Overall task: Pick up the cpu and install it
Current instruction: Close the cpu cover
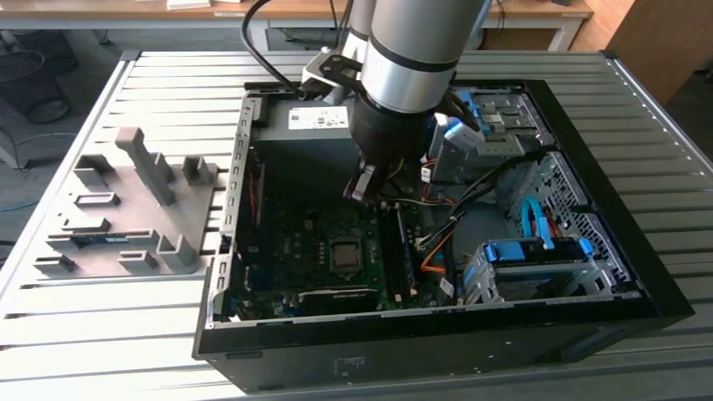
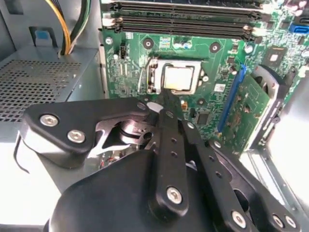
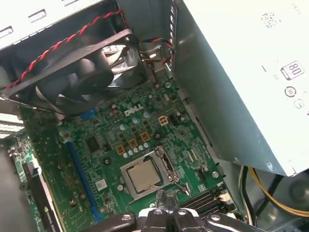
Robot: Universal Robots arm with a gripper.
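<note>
The cpu is a square silver chip lying flat in the socket of the green motherboard, with the metal frame around it; the first wrist view also shows the cpu. My gripper hangs a little above the board beside the socket, its black fingers drawn together to a thin tip with nothing between them. In the exterior view the gripper reaches down into the open computer case, above the socket.
A grey power supply stands close behind the arm. A black fan with red wires, memory slots, loose cables and a blue drive cage crowd the case. A grey parts fixture lies at the exterior view's left.
</note>
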